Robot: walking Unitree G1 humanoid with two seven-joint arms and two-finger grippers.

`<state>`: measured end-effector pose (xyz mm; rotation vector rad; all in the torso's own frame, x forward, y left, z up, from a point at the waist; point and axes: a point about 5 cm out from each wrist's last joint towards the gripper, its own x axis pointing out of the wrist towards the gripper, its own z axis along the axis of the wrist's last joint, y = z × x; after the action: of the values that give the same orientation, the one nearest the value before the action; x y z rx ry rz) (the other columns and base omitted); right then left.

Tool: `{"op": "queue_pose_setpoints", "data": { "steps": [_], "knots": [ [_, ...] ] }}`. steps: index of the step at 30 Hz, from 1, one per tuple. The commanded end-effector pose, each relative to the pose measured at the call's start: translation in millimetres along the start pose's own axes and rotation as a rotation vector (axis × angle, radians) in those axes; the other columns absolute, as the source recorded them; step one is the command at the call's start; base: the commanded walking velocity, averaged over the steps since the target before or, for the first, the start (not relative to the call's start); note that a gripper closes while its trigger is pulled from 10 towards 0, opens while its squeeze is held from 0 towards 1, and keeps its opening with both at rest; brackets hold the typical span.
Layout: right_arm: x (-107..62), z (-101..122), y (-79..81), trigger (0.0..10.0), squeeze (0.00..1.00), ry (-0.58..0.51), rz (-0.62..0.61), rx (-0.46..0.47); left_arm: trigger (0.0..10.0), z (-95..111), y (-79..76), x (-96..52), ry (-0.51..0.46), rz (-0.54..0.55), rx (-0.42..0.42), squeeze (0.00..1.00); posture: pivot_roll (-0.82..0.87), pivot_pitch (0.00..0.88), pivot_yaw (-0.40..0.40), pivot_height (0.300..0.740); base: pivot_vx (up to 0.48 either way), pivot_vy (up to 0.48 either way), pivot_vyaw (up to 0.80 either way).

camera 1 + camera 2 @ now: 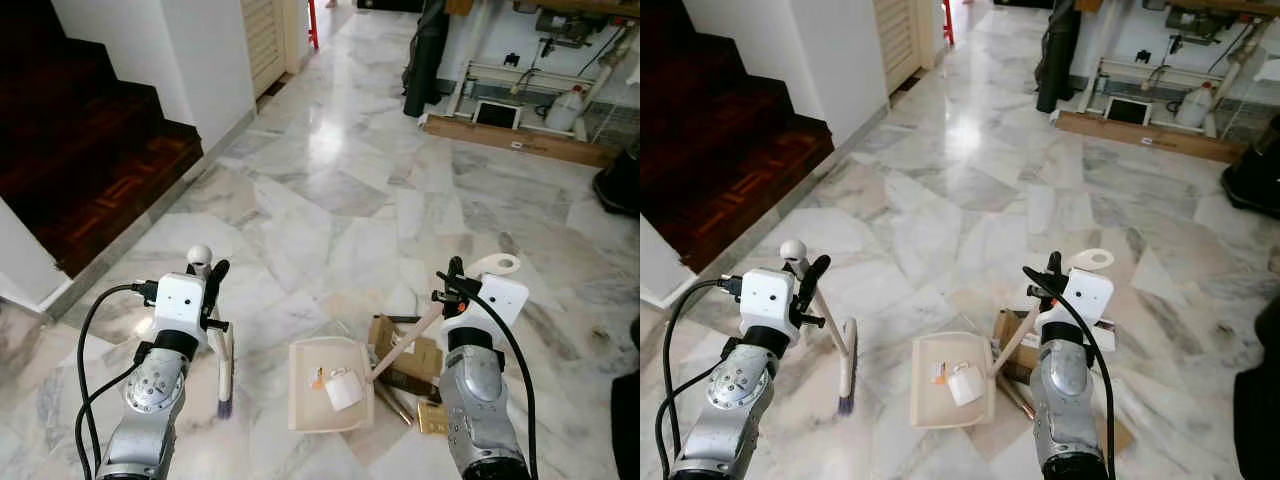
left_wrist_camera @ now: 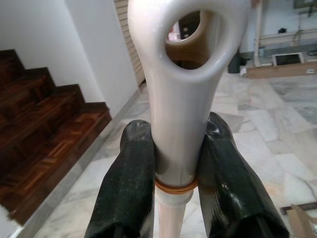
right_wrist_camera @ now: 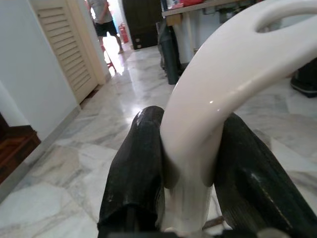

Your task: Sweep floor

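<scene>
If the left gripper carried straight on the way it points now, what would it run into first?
Probably nothing close: the left gripper, shut on the broom handle, points over open marble floor toward the louvered door; depth is unclear.

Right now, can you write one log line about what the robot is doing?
left gripper: shut on broom handle | right gripper: shut on dustpan handle | dustpan: on floor, holds scraps

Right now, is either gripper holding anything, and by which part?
Both hold. The left gripper clamps the broom near its handle's looped top end. The right gripper clamps the dustpan by its handle's looped top end.
</scene>
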<state>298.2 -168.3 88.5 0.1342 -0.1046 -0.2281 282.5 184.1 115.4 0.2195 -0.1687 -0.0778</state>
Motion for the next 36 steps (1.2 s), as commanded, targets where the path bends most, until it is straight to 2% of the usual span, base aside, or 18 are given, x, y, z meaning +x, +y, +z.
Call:
{"op": "queue_pose_setpoints", "data": {
  "steps": [1,26,36],
  "knots": [
    [4.0,5.9,4.8,10.0,0.00,-0.022,0.011,0.010,10.0,9.1,7.0,0.1,-0.042,0.025,0.010,0.00,0.14,0.029,0.002,0.740,0.000,0.000,0.80],
    [3.8,2.0,5.1,10.0,0.00,-0.011,0.009,0.015,10.0,8.5,9.2,0.5,-0.032,0.024,0.012,0.00,0.15,0.021,0.007,0.740,0.000,0.000,0.78],
    [5.7,1.7,2.5,10.0,0.00,-0.006,0.006,0.016,10.0,7.0,6.6,1.0,-0.030,0.020,0.000,0.00,0.14,0.003,0.004,0.740,0.000,0.000,0.00]
  ]
}}
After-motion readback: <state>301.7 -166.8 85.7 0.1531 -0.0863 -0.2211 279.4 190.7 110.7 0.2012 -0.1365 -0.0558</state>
